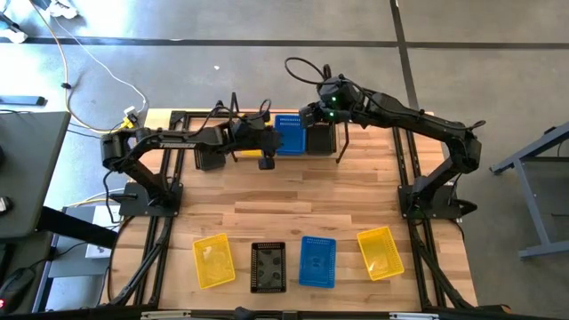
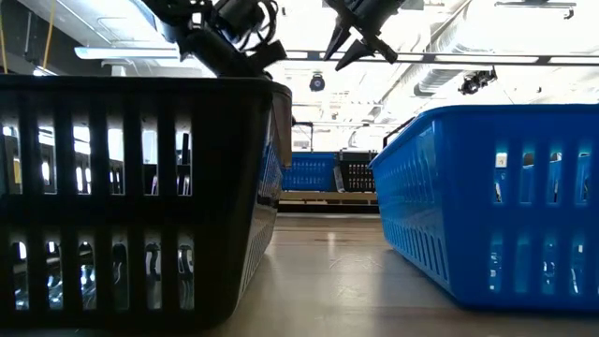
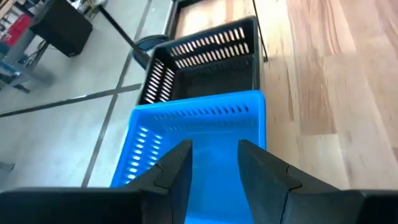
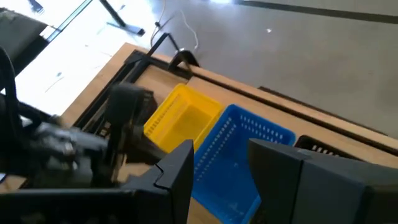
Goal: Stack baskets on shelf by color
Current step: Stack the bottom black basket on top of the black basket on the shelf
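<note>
On the shelf (image 1: 267, 158) at the table's far edge stand a yellow basket (image 4: 180, 118), a blue basket (image 1: 289, 133) and a black basket (image 1: 320, 140), side by side. My left gripper (image 3: 214, 168) is open. It reaches in from the left, just above the left end of the blue basket (image 3: 199, 124), with the black basket (image 3: 205, 62) beyond. My right gripper (image 4: 221, 174) is open and hangs higher, over the blue basket (image 4: 239, 155). Both grippers appear at the top of the low view, with the right gripper (image 2: 360, 42) pointing down.
Along the near edge lie a yellow basket (image 1: 213, 260), a black basket (image 1: 268, 267), a blue basket (image 1: 317, 261) and another yellow basket (image 1: 380, 252). Bare wood lies between this row and the shelf. The near black basket (image 2: 131, 197) and blue basket (image 2: 496, 197) fill the low view.
</note>
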`<act>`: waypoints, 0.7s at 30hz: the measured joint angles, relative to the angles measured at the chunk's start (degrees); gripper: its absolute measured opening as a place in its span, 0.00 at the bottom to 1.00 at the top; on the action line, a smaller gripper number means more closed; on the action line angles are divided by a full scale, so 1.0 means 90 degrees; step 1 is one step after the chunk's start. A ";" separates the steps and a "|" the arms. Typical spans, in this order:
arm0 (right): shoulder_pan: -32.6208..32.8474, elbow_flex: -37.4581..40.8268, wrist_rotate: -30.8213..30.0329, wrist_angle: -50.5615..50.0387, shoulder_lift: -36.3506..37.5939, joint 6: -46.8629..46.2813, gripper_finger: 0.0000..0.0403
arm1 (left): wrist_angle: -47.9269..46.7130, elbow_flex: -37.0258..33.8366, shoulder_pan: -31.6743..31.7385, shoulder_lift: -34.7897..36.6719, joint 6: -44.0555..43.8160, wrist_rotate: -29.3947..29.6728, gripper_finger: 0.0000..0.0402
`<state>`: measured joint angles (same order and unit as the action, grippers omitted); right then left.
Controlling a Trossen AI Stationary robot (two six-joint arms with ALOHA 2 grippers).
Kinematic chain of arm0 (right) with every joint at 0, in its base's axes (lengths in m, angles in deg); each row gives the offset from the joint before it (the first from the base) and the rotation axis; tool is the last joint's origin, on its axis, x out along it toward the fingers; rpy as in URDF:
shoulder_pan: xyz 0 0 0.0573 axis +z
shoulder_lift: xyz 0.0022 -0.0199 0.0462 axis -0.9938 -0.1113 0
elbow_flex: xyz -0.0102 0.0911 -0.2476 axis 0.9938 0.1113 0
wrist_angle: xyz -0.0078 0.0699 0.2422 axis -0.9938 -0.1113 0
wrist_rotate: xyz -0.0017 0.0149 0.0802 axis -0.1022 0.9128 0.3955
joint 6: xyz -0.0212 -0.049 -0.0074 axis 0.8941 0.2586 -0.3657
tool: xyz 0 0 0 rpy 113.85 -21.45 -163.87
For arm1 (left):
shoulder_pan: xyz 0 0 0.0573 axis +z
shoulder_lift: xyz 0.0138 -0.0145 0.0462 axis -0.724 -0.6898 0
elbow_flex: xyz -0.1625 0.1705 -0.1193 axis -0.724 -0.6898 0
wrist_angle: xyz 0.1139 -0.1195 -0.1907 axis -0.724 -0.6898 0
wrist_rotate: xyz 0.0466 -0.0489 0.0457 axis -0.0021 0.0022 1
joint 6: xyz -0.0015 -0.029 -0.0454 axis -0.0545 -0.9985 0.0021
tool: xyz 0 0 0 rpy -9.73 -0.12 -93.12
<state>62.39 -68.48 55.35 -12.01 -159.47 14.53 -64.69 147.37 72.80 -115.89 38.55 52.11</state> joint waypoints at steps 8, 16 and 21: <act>0.0366 0.0000 0.0242 -0.0141 0.0000 0.0001 0.33 | -0.0504 0.0002 -0.0063 0.0755 -0.0500 0.0052 0.30; 0.0756 0.0000 0.0613 -0.0514 0.0000 0.0217 0.33 | -0.1541 0.0005 -0.0197 0.1788 -0.1788 0.0142 0.30; 0.1045 0.0000 0.0850 -0.0778 0.0000 0.0219 0.33 | -0.2419 0.0005 -0.0199 0.2303 -0.2185 -0.0008 0.30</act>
<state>71.79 -68.48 63.00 -19.01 -159.47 16.50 -86.45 147.41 71.00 -95.16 18.88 52.04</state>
